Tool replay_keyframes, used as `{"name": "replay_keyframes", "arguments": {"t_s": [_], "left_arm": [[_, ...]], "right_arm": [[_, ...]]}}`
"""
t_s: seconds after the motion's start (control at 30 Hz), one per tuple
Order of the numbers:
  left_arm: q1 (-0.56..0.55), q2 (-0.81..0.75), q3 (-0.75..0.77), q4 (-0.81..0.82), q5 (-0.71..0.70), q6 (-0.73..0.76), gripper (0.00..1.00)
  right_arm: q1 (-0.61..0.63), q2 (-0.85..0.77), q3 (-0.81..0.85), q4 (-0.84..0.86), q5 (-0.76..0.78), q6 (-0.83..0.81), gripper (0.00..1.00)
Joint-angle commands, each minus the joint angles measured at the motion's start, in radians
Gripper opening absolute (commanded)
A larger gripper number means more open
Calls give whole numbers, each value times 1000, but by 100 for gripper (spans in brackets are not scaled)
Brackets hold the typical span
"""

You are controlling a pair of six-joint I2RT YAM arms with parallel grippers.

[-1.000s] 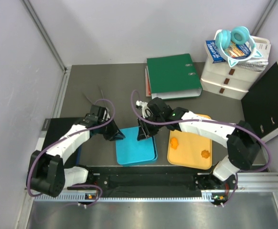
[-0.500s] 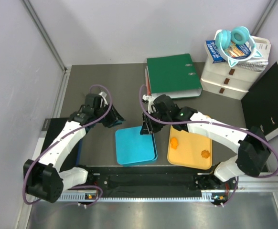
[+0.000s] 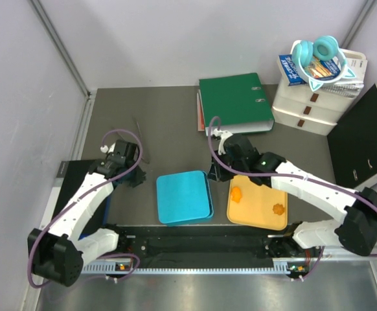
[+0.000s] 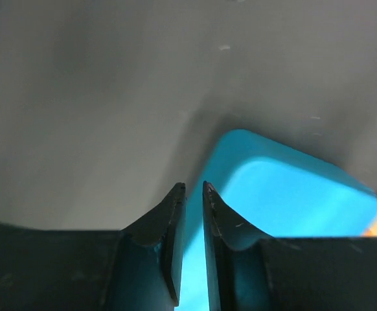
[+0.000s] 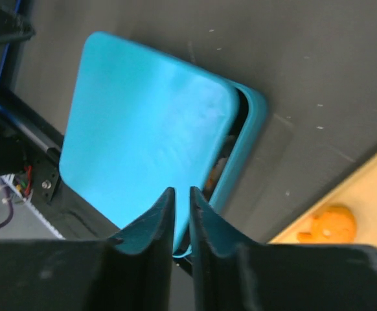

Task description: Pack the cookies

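Two orange flower-shaped cookies lie on the yellow-orange tray. One of them also shows in the right wrist view. A blue box sits left of the tray with its lid lying slightly askew on it. A gap along the box rim shows cookies inside. My left gripper is shut and empty, left of the box. My right gripper is shut and empty, above the box's far right corner.
A green binder lies at the back. White drawers with headphones on top stand at the back right, next to a black binder. A black pad lies at the left edge.
Both grippers have drawn away from the blue box, the left one to the left, the right one to the back right. The lid now lies flat on the box.
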Motion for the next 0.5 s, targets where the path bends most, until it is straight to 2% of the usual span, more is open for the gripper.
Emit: {"name": "replay_keyframes", "arguments": {"t_s": [0.0,0.07,0.27,0.47], "left_arm": [[0,-40,-95,-22,-63,-77,20],[-2,-36,-148,11,1,-91,16],[0,-45,-274,186,197,-118,11],[0,-83,-348,252,236,-150,9]], "right_arm": [[-25,-83,-28,-2,121,38,8],[-53,-89,-53,1,86,56,0],[-111,-89,-139,44,-23,107,0],[-137,-57,-177,78,-55,135,0]]}}
